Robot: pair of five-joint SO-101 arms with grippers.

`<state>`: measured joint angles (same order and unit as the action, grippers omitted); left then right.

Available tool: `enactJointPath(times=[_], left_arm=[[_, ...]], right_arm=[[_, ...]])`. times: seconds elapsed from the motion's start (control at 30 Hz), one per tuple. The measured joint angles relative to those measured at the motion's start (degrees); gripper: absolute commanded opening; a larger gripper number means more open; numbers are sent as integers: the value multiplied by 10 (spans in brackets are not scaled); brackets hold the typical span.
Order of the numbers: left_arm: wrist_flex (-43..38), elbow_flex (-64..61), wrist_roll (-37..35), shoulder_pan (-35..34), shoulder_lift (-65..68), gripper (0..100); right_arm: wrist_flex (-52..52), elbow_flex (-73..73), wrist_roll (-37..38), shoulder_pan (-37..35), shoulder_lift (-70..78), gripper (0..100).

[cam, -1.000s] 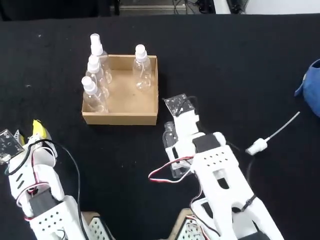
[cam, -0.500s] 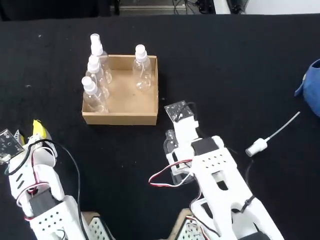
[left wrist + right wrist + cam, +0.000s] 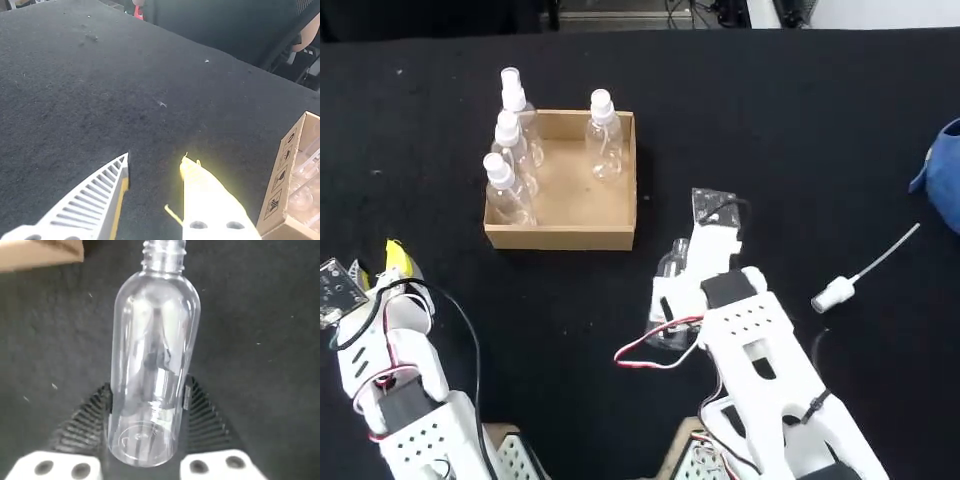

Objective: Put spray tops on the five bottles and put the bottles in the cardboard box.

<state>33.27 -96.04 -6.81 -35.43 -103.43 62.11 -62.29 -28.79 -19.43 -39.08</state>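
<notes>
A clear bottle [image 3: 152, 355] with no top on its threaded neck sits between the fingers of my right gripper [image 3: 147, 405], which is shut on its lower body. From above, that bottle [image 3: 671, 266] is just off the front right corner of the cardboard box [image 3: 565, 237]. Several bottles with white spray tops [image 3: 605, 135] stand in the box. A loose spray top [image 3: 834, 293] with its long tube lies on the black table to the right of the right arm. My left gripper [image 3: 155, 172] stands open over bare table near the front left, with the box corner [image 3: 292, 175] beside it.
A blue object [image 3: 942, 170] pokes in at the right edge of the table. Black cloth [image 3: 800, 130] covers the whole table, with open surface behind and right of the box. The left arm [image 3: 390, 370] stays at the front left.
The right wrist has swung to the right with the bottle, and the bottle's neck now points more away from the box corner. The left arm has not moved.
</notes>
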Motion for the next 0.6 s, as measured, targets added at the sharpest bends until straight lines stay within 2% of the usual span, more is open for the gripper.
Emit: enactJointPath(times=[0.13, 0.4, 0.47, 0.6], left_arm=[[0, 0, 0, 0, 0, 30], [0, 0, 0, 0, 0, 30], [0, 0, 0, 0, 0, 30], [0, 0, 0, 0, 0, 30]], right_arm=[[-25, 0, -87, -34, 0, 12], [-37, 0, -164, -133, 0, 16], [-38, 0, -189, -148, 0, 58], [-38, 0, -205, -182, 0, 256]])
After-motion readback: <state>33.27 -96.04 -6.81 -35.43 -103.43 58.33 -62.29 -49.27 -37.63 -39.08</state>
